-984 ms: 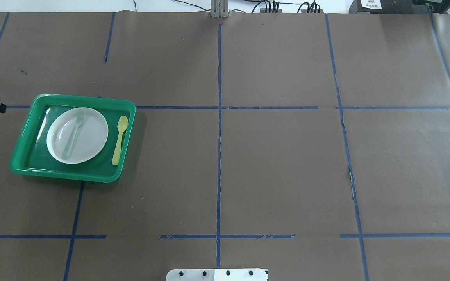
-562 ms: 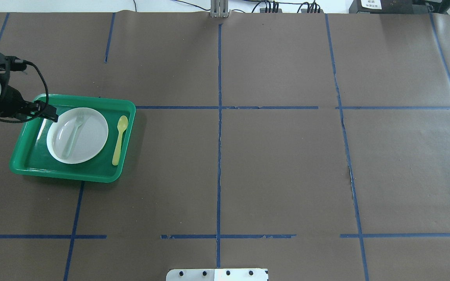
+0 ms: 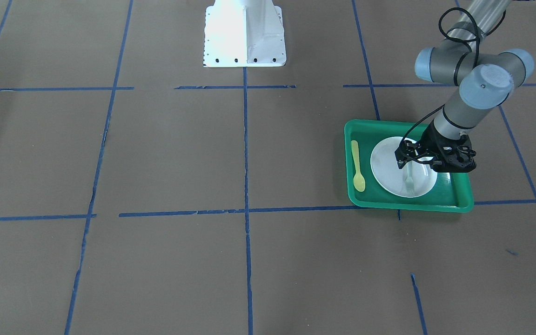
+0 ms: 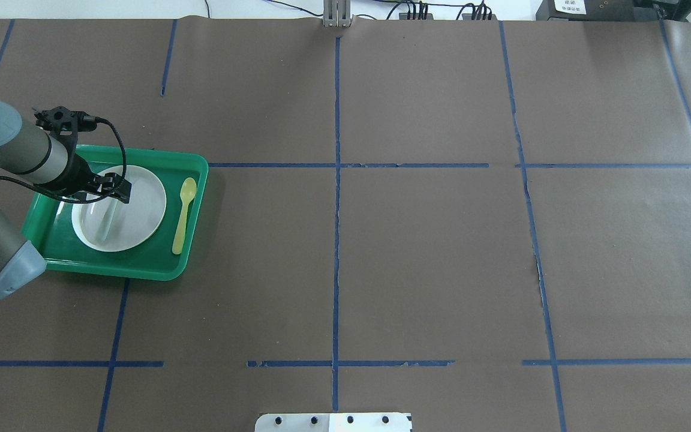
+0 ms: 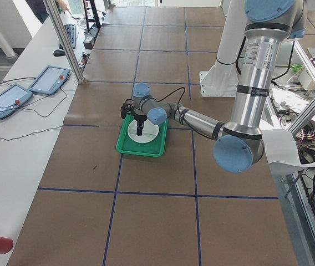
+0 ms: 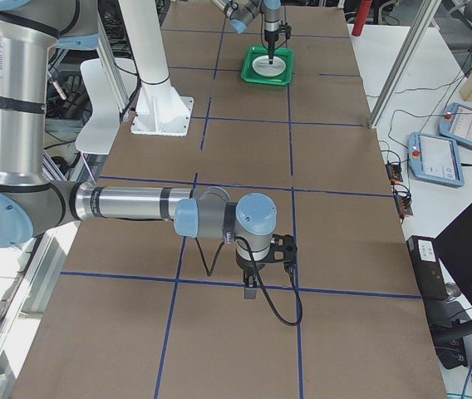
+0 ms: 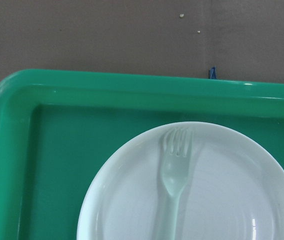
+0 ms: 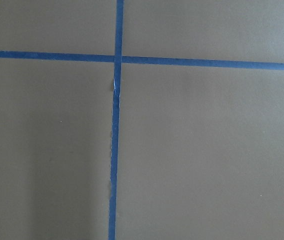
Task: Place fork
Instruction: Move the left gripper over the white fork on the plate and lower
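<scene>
The pale whitish-green fork (image 4: pixel 107 221) lies on a white plate (image 4: pixel 144 216) inside a green tray (image 4: pixel 141 265). Its tines point to the table's far side. In the left wrist view the fork (image 7: pixel 176 170) lies free on the plate (image 7: pixel 232 200), with no fingers in the picture. My left gripper (image 4: pixel 119 191) hovers over the fork's handle, looks open and holds nothing. From the front it (image 3: pixel 411 161) hangs above the fork (image 3: pixel 409 184). My right gripper (image 6: pixel 251 289) shows only in the exterior right view, over bare table far from the tray; I cannot tell its state.
A yellow-green spoon (image 4: pixel 183 215) lies in the tray to the right of the plate from the top, to its left from the front (image 3: pixel 357 167). Brown paper with blue tape lines covers the table. The robot's white base (image 3: pixel 244 35) stands at the near edge.
My left arm has come in from the left edge and moved right, from beside the tray to over the plate and fork. The fork, plate and spoon have not moved.
</scene>
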You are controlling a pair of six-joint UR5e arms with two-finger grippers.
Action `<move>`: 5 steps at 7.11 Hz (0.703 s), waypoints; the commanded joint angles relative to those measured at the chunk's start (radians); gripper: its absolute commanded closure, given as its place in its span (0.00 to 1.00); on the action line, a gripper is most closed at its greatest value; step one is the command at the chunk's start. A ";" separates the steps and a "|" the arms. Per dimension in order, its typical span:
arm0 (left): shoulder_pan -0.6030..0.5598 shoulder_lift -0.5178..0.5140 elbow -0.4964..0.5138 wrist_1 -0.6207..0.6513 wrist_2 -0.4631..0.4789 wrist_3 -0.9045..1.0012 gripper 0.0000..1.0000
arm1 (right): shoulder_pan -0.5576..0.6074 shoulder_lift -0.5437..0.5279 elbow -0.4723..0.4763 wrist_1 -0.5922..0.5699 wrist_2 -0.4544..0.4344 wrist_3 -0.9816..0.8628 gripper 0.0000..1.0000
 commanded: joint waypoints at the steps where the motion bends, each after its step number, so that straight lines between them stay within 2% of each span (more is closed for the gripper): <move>1: 0.011 -0.007 0.051 -0.056 0.001 -0.002 0.16 | 0.000 0.000 -0.001 0.000 0.000 -0.001 0.00; 2: 0.011 -0.007 0.054 -0.067 -0.002 -0.003 0.19 | 0.000 0.000 0.001 0.000 0.000 -0.001 0.00; 4: 0.011 -0.007 0.054 -0.067 -0.004 -0.002 0.35 | 0.000 0.000 0.001 0.000 0.000 -0.001 0.00; 5: 0.013 -0.007 0.056 -0.067 -0.004 -0.002 0.39 | 0.000 0.000 0.001 0.000 0.000 -0.001 0.00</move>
